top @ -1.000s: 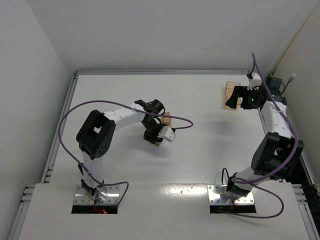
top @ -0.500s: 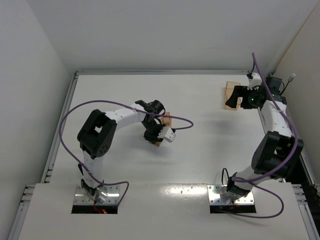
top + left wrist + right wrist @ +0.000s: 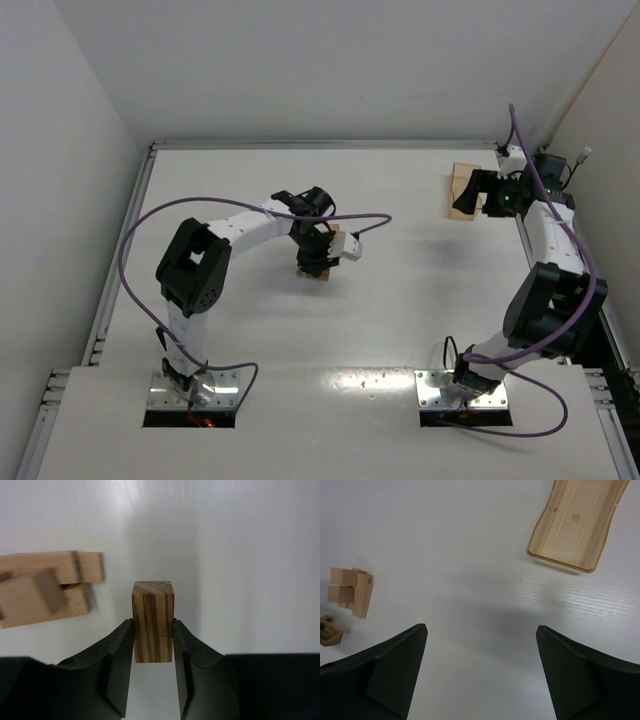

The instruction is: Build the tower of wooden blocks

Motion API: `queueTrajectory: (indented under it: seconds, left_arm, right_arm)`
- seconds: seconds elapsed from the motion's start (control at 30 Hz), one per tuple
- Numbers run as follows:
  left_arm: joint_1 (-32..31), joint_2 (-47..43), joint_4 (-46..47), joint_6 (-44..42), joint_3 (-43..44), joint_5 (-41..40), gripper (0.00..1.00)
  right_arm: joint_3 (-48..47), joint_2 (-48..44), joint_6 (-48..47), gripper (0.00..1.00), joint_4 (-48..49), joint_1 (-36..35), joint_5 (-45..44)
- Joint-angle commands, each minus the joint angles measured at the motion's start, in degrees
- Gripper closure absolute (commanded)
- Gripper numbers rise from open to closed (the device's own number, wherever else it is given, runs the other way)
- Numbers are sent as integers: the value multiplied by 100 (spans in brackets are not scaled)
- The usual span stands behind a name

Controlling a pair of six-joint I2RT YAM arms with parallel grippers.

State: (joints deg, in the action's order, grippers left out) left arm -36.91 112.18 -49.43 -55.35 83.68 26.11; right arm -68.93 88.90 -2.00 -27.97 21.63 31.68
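My left gripper [image 3: 153,625] is shut on a small dark-grained wood block [image 3: 153,615], held upright just above the white table. Left of it in the left wrist view lies the wood block tower [image 3: 47,587], a low stack of light-tan bars and a cube. It also shows far off in the right wrist view, the tower [image 3: 351,592]. From above, the left gripper [image 3: 313,260] covers the stack, and only some light-tan wood [image 3: 312,273] peeks out. My right gripper [image 3: 481,628] stands wide open over bare table, holding nothing.
A shallow amber plastic tray [image 3: 577,522] lies at the back right, beside the right gripper [image 3: 470,192] in the top view. White walls bound the table at the left, back and right. A purple cable loops over the left arm [image 3: 215,235].
The left arm has swung its wrist up and to the right, carrying the block closer to the stack. The right arm has barely moved.
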Motion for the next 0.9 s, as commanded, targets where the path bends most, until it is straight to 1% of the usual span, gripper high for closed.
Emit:
queueTrajectory:
  seconds: [0.0, 0.03, 0.07, 0.13, 0.17, 0.2, 0.23, 0.27, 0.33, 0.37, 0.4, 0.47, 0.5, 0.53, 0.6, 0.73, 0.87]
  left_arm:
    - [61, -389, 547, 2345, 517, 36, 100]
    - [61, -503, 679, 2771, 518, -70, 100]
    - [61, -739, 1028, 3332, 518, -532, 100]
    - [61, -821, 1032, 4457, 640, -843, 100]
    - [61, -821, 901, 4767, 1006, -1018, 100]
    - [61, -716, 535, 5023, 1271, -1020, 100]
    - [61, -628, 339, 5461, 1517, -1020, 100]
    - [61, -532, 163, 5691, 1972, -1020, 100]
    - [61, -399, 65, 6227, 2248, -1248, 100]
    - [61, -399, 65, 6813, 2423, -1466, 100]
    - [61, -303, -83, 7123, 2582, -2190, 100]
    - [61, 91, -338, 7764, 3003, -2478, 100]
    - [61, 259, -461, 7968, 3371, -2653, 100]
    - [122, 356, -497, 8083, 3374, -2655, 100]
    - [122, 357, -410, 8312, 3190, -2856, 100]
    - [122, 506, -348, 8524, 2988, -2691, 100]
    - [122, 656, -348, 8594, 2988, -2742, 99]
  right_arm:
    - [-16, -127, 296, 16, 370, 26, 163]
    - [-16, -180, 375, 17, 371, 26, 163]
    - [37, -180, 376, 17, 371, 26, 163]
    - [107, -241, 437, 19, 371, 26, 163]
    - [107, -242, 542, 20, 371, 26, 163]
    - [160, -311, 612, 20, 371, 26, 163]
    - [160, -312, 613, 20, 371, 26, 163]
    - [160, -312, 691, 20, 371, 26, 111]
    - [160, -364, 858, 20, 371, 26, 110]
    - [160, -365, 1051, 20, 371, 26, 32]
    - [160, -365, 1166, 20, 371, 26, -65]
    - [160, -365, 1437, 20, 371, -27, -354]
    - [212, -435, 1561, 20, 371, -27, -486]
    - [213, -435, 1649, 20, 423, -27, -592]
    - [266, -435, 1711, 17, 354, -27, -593]
    - [266, -487, 1712, 17, 353, -27, -593]
    - [327, -488, 1764, 17, 406, -27, -479]
